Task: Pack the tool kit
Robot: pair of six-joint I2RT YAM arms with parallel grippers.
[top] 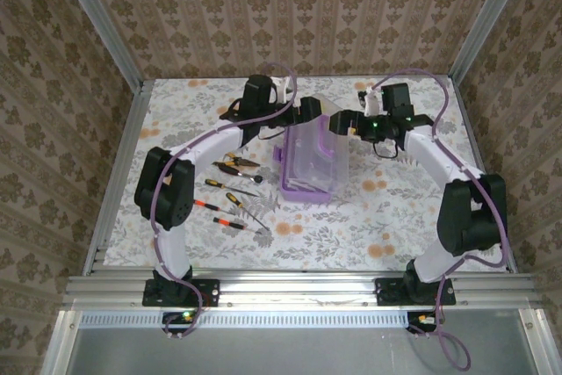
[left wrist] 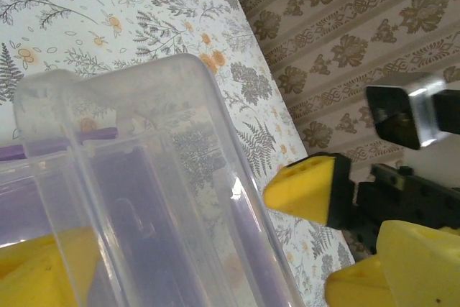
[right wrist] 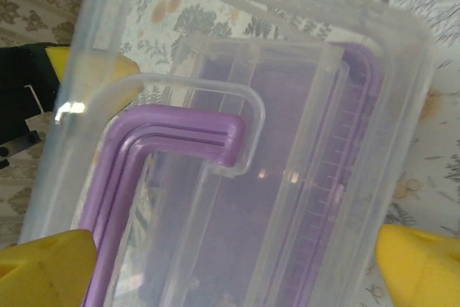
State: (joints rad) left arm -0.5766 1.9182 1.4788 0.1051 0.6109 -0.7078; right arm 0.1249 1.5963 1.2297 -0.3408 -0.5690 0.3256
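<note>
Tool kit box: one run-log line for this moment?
box: mid-table | tools: loose, left of box, unpacked | left pincer: open, at clear lid | right pincer: open, straddling lid

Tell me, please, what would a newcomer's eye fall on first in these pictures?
The purple tool box with its clear lid stands mid-table, and the left gripper and right gripper, both open, crowd its far end. Left of it, small orange-handled tools lie loose on the floral table.

Arms angled inward, left hand (top: 309, 117) and right hand (top: 342, 123) close together, fingers (right wrist: 420, 260) spread
</note>
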